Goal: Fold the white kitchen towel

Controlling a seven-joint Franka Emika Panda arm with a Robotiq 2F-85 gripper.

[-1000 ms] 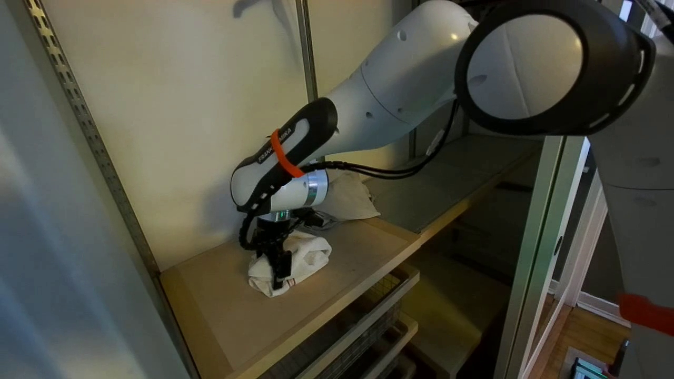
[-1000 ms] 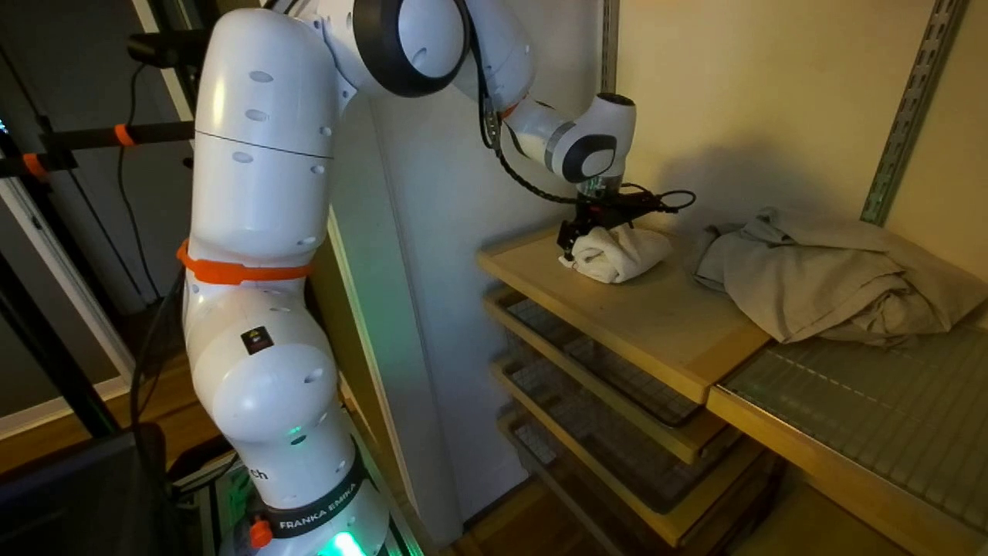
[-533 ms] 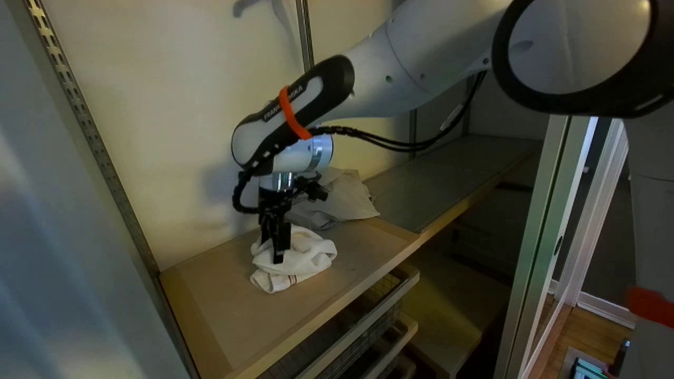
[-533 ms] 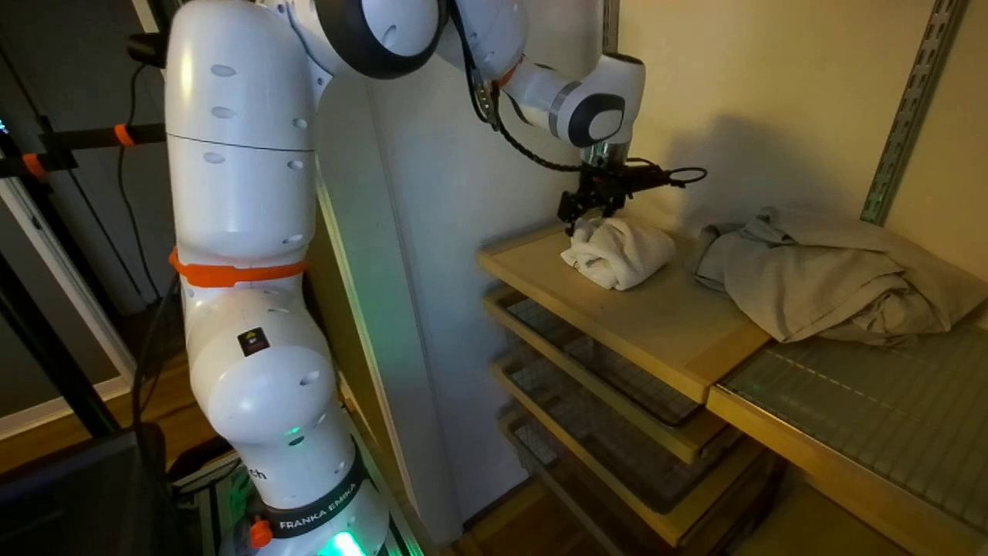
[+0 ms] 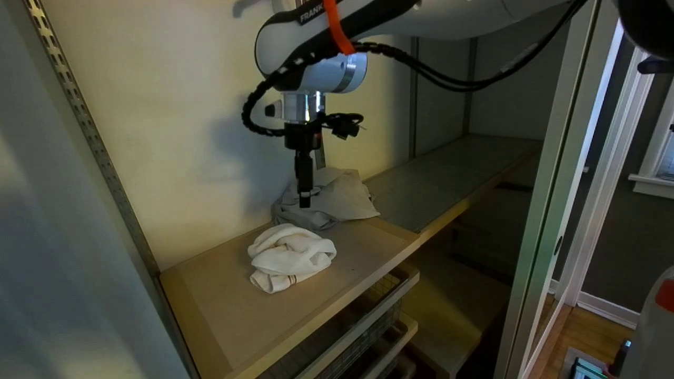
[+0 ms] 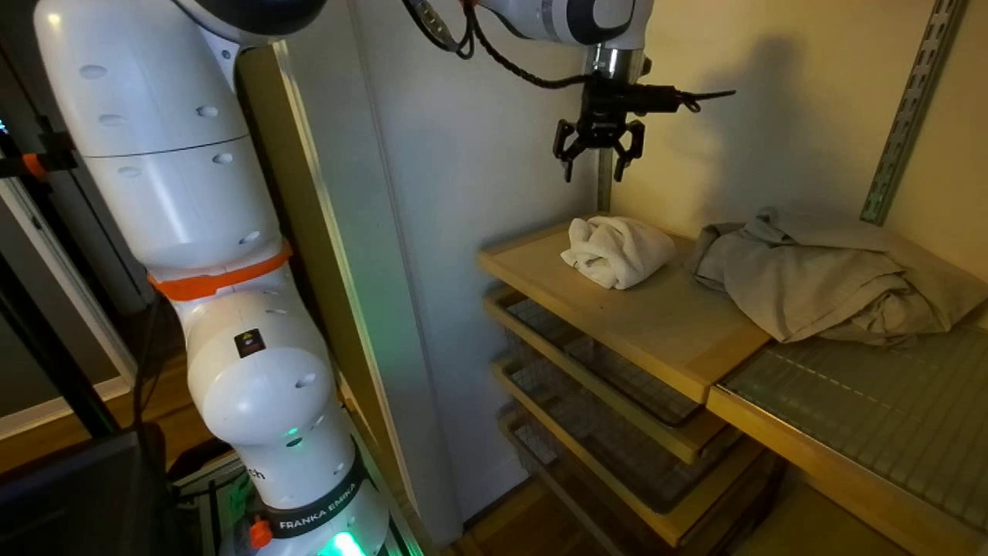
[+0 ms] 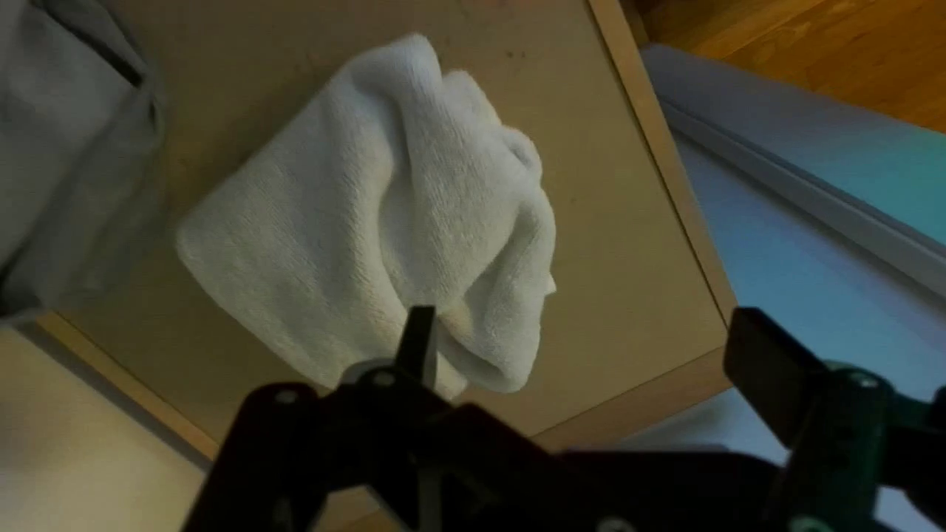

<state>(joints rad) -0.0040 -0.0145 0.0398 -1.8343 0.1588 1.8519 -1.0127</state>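
And there lies the white kitchen towel (image 5: pixel 292 251), loosely bunched on the pale wood counter (image 5: pixel 347 263)! In an exterior view a striped edge peeks out on its near side, the top all soft folds. Up above hangs the gripper (image 6: pixel 593 173), aimed straight down and well apart from the towel. The jaws? Spread wide, both tips plain to see! In the wrist view a smooth towel corner points left at the crumpled grey cloth (image 7: pixel 74 162), bare counter between the two, while the pleats crowd right and one jaw hides part of the near edge. In an exterior view that grey cloth sprawls to the right, from counter onto greenish shelf (image 6: pixel 872 409), with wire drawers (image 6: pixel 590 378) stacked below.
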